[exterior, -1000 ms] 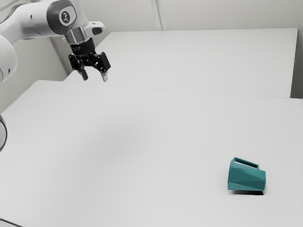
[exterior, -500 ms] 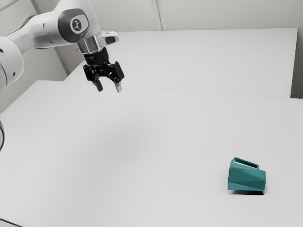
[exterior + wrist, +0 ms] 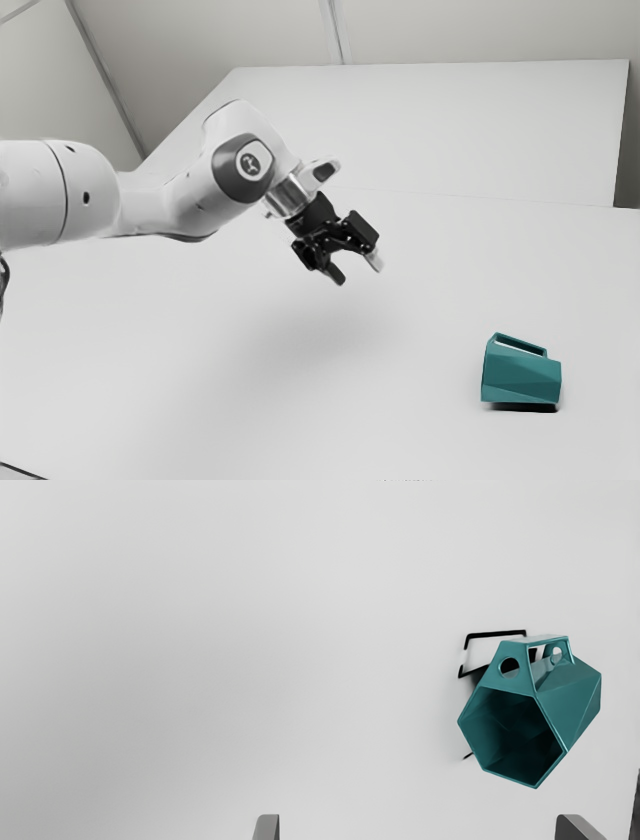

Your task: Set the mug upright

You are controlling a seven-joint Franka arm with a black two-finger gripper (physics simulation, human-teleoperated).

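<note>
Since the mug is lying on its side on the bench, grabbing and righting it are both left; claw is wide open, empty.

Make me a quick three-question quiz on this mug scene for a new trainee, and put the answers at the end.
1. Multiple choice: How is the teal mug resting on the table?
A) Upright on its base
B) On its side
C) Upside down on its rim

2. True or false: The gripper is open, with its fingers apart and not touching the mug.

3. Fill in the blank: In the exterior view, the mug's handle is on its ____ side, facing away from the table.

Key: 1. B; 2. True; 3. upper
</note>
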